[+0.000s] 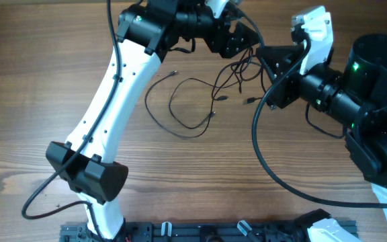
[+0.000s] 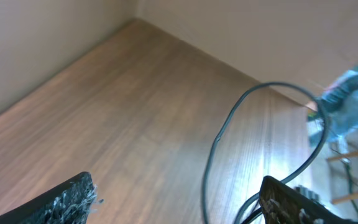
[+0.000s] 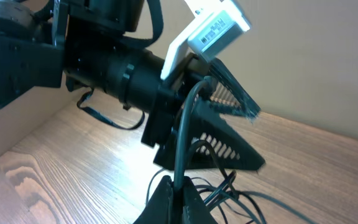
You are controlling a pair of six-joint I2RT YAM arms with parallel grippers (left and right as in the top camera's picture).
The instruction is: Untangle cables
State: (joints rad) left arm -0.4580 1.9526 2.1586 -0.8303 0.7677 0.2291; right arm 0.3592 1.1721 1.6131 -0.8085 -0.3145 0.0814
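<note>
Right tool [image 3: 174, 194] is clamped tight on a strand of the cables [image 1: 236, 72], the strand rising straight up from its fingertips, more loops bunched just under it! Left tool [image 2: 178, 190], directly opposite and close, sits with fingers spread wide, a strand arcing beside one finger, the rest trailing onto the table [image 1: 59, 81] beneath.

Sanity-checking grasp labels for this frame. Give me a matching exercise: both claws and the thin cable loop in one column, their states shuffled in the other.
Things:
A. left claw
B. right claw
C. thin cable loop

States:
1. lying loose on the table, held by nothing
2. fingers spread wide, open
3. shut on a cable

Pairs: A-2, B-3, C-1
</note>
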